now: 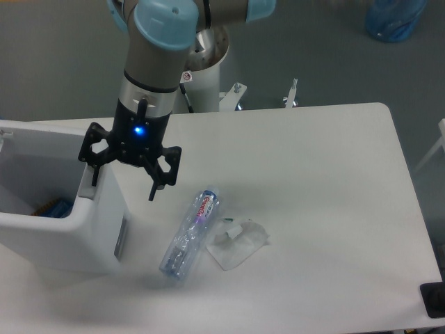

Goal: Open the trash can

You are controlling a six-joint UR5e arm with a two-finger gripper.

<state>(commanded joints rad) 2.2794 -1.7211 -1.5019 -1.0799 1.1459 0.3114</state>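
Trash can (62,229) at the bench's (313,174) left edge, lid off its top, interior exposed.
My end effector (124,174) hangs released over its right rim; bottle (189,233) and wrapper (238,241) lie near, with bare bench beyond them rightward.
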